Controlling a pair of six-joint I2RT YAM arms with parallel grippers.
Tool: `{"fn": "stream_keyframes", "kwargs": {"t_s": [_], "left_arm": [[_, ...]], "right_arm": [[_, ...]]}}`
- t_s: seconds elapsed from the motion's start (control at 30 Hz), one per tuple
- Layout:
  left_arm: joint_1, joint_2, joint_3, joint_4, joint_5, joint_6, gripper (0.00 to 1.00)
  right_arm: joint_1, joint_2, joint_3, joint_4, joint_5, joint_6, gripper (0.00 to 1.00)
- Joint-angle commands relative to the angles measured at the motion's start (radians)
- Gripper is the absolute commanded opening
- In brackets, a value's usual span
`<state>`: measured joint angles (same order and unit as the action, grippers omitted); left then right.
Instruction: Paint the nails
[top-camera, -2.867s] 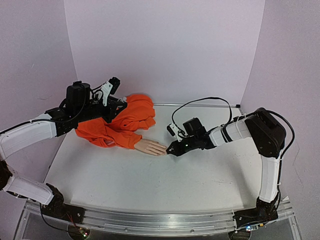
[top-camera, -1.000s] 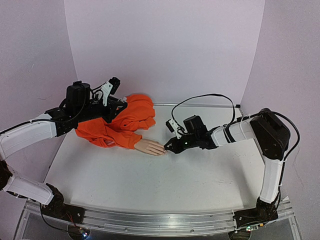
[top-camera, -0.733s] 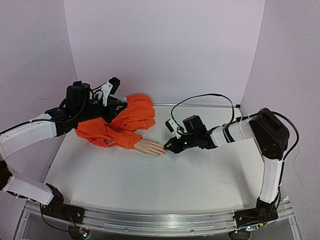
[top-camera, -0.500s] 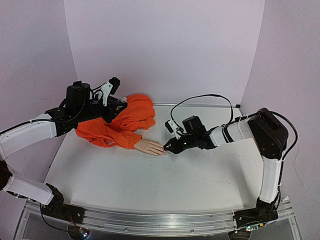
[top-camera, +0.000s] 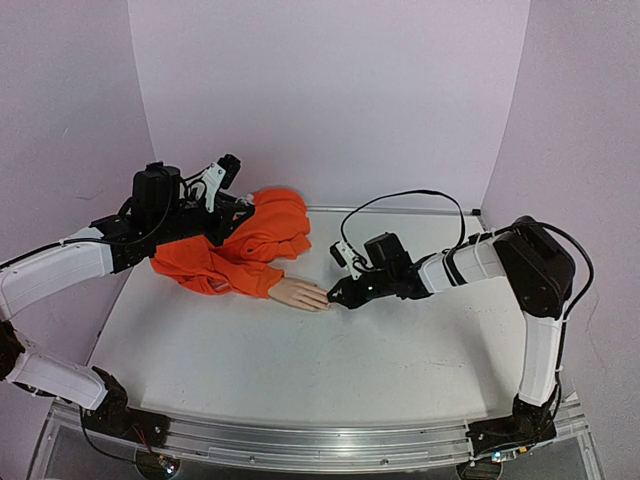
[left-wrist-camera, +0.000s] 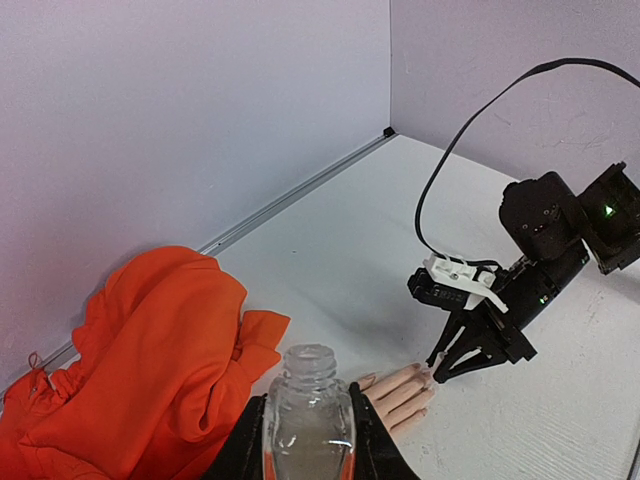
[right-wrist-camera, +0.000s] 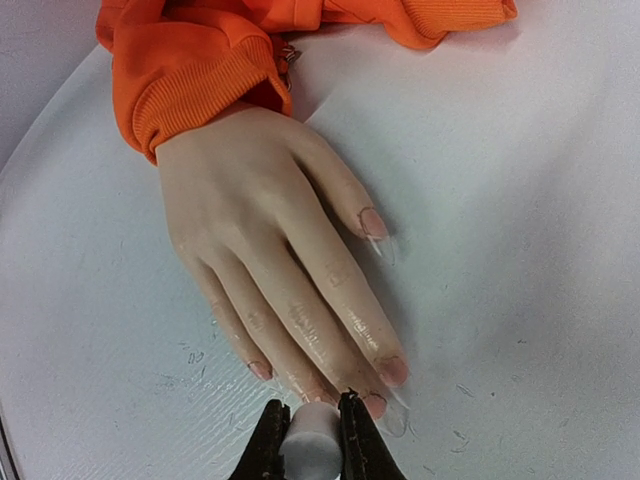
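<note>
Bottom centre, the right pincer (right-wrist-camera: 310, 418) clamps a white cap (right-wrist-camera: 310, 452) right beside the nails (right-wrist-camera: 392, 372) of a hand (right-wrist-camera: 240, 190) lying flat on the worktop (right-wrist-camera: 520, 250). The nails look long, stiff and slick, so no gripping, only light strokes. The left pincer (left-wrist-camera: 308, 445) clamps a bottle (left-wrist-camera: 305, 400).

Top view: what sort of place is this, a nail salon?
More likely a robot lab bench: left arm and right arm bolted to a white table, plain lilac walls around it, and a mannequin hand in an orange sleeve, not a person's.
</note>
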<state>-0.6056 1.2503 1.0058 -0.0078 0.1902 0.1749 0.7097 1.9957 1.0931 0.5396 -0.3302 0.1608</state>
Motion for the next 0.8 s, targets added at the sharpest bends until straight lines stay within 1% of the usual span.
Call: {"fn": "stream_keyframes", "kwargs": {"t_s": [0.0,0.5,0.77], "left_arm": [[0.001,-0.037,0.01,0.063,0.017,-0.009,0.0],[0.001,-0.038,0.011,0.062,0.017,-0.009,0.0],[0.001,-0.037,0.01,0.063,0.017,-0.01,0.0]], "right_arm": [[0.006,0.008,0.04,0.002,-0.026,0.008,0.0],[0.012,0.016,0.042,-0.001,-0.036,0.006,0.0],[0.013,0.004,0.026,-0.004,-0.003,0.009,0.0]]}}
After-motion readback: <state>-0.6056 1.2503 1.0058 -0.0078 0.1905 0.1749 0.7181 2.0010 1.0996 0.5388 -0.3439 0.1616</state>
